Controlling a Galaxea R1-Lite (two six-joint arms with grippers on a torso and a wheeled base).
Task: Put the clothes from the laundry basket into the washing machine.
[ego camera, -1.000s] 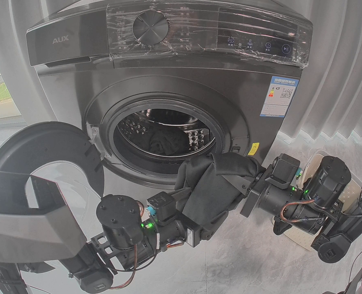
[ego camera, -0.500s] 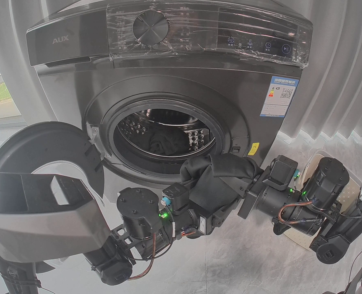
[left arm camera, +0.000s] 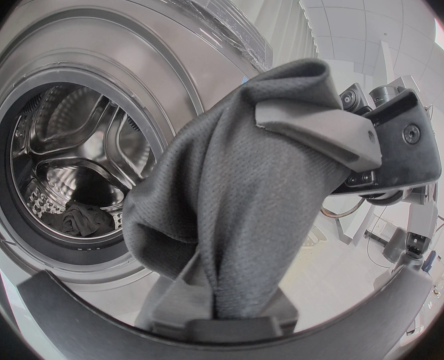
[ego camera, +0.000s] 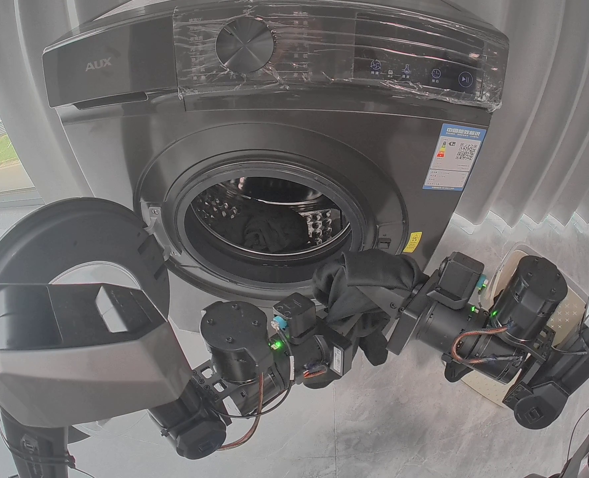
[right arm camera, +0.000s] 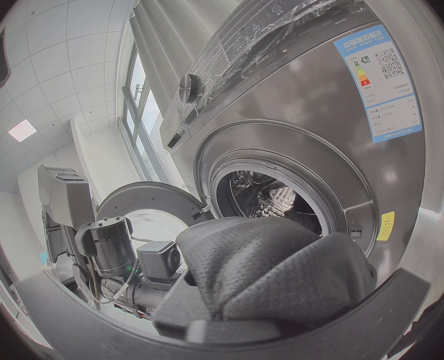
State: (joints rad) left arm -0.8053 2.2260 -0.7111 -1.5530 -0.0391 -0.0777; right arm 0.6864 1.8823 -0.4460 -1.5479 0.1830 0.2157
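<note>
Both arms reach in low from the lower part of the head view and meet just below the open mouth of the washing machine (ego camera: 261,134). The left arm comes from the lower left, forearm angled up and to the right. Its left gripper (left arm camera: 222,306) has its jaws closed on one end of a black garment (ego camera: 364,280). The right arm enters from the lower right, forearm pointing left and slightly up. The right gripper (ego camera: 401,293) is clamped on the garment's other end, with cloth bunched over its jaws.

The garment hangs in the air between the two grippers, right of centre in the head view, in front of the lower right rim of the drum opening (ego camera: 268,224) and outside it. Its long axis slopes from the right gripper down and left to the left gripper, and a short loose tail droops below.

Another dark piece of clothing (ego camera: 268,230) lies inside the drum. The round door (ego camera: 75,247) stands swung open at the left. The white laundry basket (ego camera: 484,380) sits on the floor at the right, behind the right arm.
</note>
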